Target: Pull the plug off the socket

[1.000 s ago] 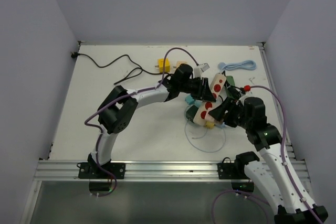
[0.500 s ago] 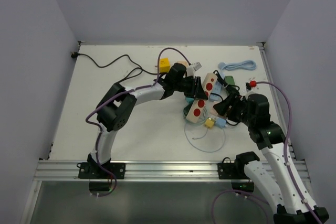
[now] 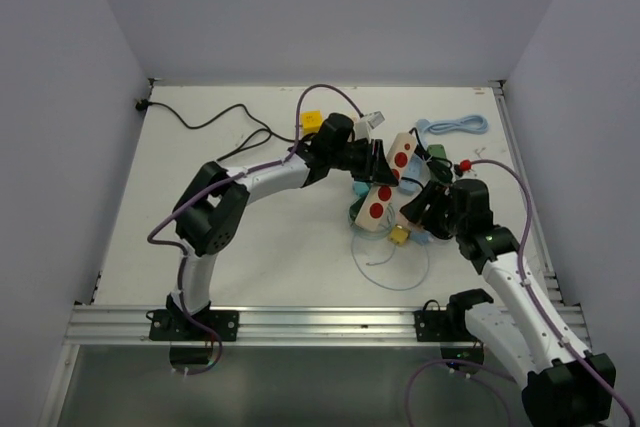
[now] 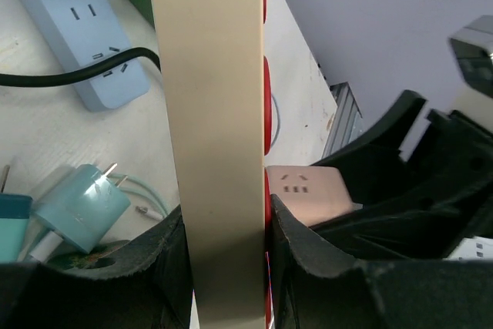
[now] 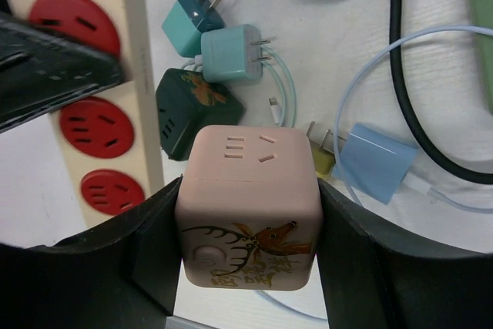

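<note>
White tabletop point(image 3: 250, 247), grey walls point(image 3: 300, 7): left gripper point(image 4: 227, 263) is clamped hard on the front and back faces of a beige strip point(image 4: 208, 98) w/ red outlets, holding it raised, prob. as a brace. Right gripper point(image 5: 246, 217) grips a pink cube plug point(image 5: 246, 179) just beside the red face; can't tell if prongs are out. Dark green socket point(image 3: 437, 153) lies back right, ungripped, partly hidden; light blue strip point(image 4: 77, 28), loose chargers point(image 5: 231, 55) & black cord point(image 5: 400, 75) crowd below, could snag.

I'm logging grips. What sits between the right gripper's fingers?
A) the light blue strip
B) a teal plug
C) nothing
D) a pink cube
D: in the right wrist view the pink cube sits clamped between the two black fingers of the right gripper.
</note>
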`<move>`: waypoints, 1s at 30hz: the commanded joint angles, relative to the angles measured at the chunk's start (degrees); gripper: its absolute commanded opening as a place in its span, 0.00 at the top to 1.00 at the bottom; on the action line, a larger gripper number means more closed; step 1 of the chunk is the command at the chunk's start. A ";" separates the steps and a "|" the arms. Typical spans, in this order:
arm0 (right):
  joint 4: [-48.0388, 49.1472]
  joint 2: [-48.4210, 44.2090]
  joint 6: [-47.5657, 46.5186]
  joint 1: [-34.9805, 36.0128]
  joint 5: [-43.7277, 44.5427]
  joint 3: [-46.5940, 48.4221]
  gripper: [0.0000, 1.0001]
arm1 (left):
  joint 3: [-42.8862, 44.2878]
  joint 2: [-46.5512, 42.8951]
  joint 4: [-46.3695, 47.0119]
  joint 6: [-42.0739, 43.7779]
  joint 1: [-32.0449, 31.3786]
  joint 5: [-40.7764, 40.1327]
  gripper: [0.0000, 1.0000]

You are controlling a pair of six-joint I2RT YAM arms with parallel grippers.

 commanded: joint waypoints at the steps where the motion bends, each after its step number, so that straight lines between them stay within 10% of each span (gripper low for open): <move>1: 12.54 2.16 2.82 -0.16 -3.55 -1.81 0.90 | 3.55 -7.32 3.39 0.16 -0.19 1.48 1.00; 10: 25.47 11.04 5.64 -0.08 -6.98 -4.27 0.82 | 5.22 -8.90 -0.48 1.40 -0.37 0.95 1.00; 30: 19.09 12.73 3.53 -0.86 -7.51 -1.99 0.15 | 5.05 -8.02 -0.48 1.57 -0.98 1.30 1.00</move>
